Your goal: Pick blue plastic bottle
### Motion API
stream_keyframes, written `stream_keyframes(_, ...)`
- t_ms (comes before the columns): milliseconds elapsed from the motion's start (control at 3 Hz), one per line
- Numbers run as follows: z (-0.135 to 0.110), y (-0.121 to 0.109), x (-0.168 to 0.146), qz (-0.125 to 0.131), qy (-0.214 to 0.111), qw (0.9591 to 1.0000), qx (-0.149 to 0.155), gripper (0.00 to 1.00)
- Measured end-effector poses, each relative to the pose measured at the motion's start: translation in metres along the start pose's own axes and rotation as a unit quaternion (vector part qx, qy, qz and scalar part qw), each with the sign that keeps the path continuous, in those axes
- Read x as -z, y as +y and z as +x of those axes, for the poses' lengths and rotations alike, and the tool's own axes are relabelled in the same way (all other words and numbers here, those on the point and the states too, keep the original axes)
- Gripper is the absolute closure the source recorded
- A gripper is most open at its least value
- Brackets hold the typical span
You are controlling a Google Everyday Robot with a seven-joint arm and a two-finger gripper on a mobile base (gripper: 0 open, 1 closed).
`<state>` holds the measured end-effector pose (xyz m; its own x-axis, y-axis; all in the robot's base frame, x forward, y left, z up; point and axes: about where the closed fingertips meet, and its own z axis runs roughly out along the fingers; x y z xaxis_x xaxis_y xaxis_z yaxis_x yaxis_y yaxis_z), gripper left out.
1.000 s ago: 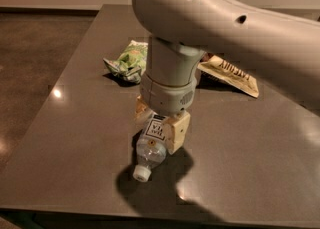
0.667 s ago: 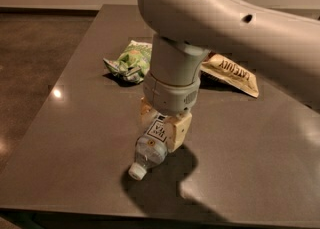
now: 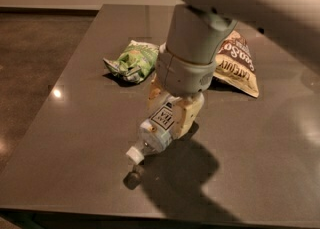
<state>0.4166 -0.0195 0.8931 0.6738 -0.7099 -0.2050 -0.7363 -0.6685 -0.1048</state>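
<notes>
On the dark table (image 3: 75,138), far left, lies one crumpled green snack bag (image 3: 131,62). Right of it and nearer the front edge is the one blue plastic bottle (image 3: 156,129). It is tilted, with its white cap (image 3: 135,154) pointing down and to the left and its white label (image 3: 164,117) facing up. The bottle sits between the cream fingers (image 3: 189,115) of the one gripper (image 3: 170,114), which is clamped on its upper body, with the grey arm (image 3: 192,48) rising above. The bottle looks clear of the table top, and the cap's small shadow (image 3: 132,178) lies apart below it. Far right, behind the arm, rests one brown and cream chip bag (image 3: 239,65), well apart from the bottle
</notes>
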Motion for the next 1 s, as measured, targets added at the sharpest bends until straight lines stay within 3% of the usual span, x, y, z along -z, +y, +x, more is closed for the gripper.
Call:
stream_keyframes(333, -0.003, -0.003, 0.048, 0.039, -0.036, 0.9986, -0.002, 1.0)
stream_keyframes(667, -0.006, -0.015, 0.077, 0.075, -0.055, 0.9957, -0.002, 1.0)
stream_keyframes(1000, -0.006, -0.016, 0.078, 0.077, -0.054, 0.9956, -0.002, 1.0)
